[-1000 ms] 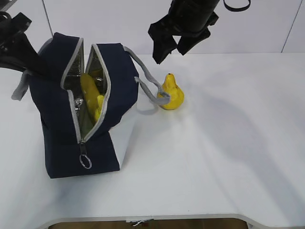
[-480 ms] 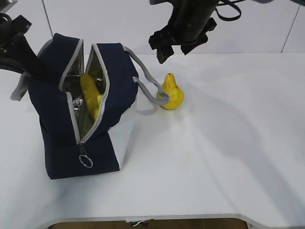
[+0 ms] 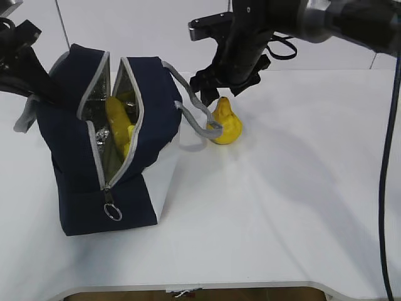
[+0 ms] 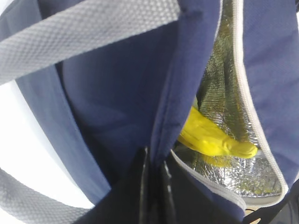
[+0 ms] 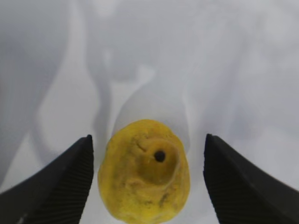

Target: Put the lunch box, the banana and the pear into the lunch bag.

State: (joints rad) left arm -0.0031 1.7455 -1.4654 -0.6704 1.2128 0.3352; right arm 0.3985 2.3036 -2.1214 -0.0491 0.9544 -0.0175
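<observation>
The navy lunch bag [image 3: 75, 150] stands open at the left of the white table [image 3: 282, 207], its silver lining showing. The yellow banana [image 3: 119, 122] lies inside it and also shows in the left wrist view [image 4: 212, 137]. The lunch box is hidden. My left gripper [image 4: 154, 186] is shut on the bag's navy top edge [image 4: 187, 88] at the far left. The squat yellow pear [image 3: 224, 122] stands upright beside the bag's grey handle [image 3: 194, 110]. My right gripper [image 3: 213, 88] hangs open just above the pear [image 5: 145, 170], one finger on each side, apart from it.
The table's front edge [image 3: 188, 288] runs along the bottom. A black cable [image 3: 391, 157] hangs down the right side. The bag's zipper ring pull [image 3: 113, 212] dangles at the front.
My right gripper has come down from high above the table to just over the pear. The bag and my left gripper have stayed put.
</observation>
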